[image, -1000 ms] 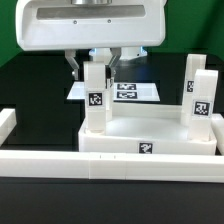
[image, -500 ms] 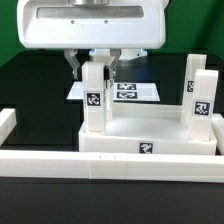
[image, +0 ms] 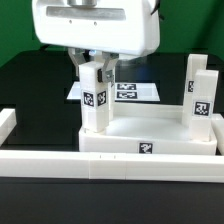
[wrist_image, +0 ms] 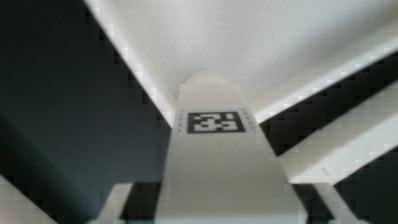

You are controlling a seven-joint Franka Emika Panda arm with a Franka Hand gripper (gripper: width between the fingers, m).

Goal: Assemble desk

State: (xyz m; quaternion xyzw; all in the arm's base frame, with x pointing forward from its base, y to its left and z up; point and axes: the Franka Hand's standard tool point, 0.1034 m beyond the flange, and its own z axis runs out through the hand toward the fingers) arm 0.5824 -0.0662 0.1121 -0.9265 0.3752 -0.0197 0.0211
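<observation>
The desk's white tabletop (image: 150,140) lies upside down with its rim up, one tag on its front wall. A white leg (image: 96,100) stands upright at its corner on the exterior view's left. My gripper (image: 96,68) comes down from above and is shut on that leg's upper part, one finger on each side. In the wrist view the same leg (wrist_image: 214,150) runs away from me between the jaws, its tag facing the camera, with my gripper (wrist_image: 214,208) closed on it. Two more legs (image: 203,105) (image: 193,75) stand upright at the tabletop's corners on the exterior view's right.
A long low white border wall (image: 50,160) runs along the front, with an end piece (image: 6,122) at the exterior view's left. The marker board (image: 135,92) lies flat on the black table behind the tabletop.
The hand above the leg has turned. The held leg stays upright at the same corner.
</observation>
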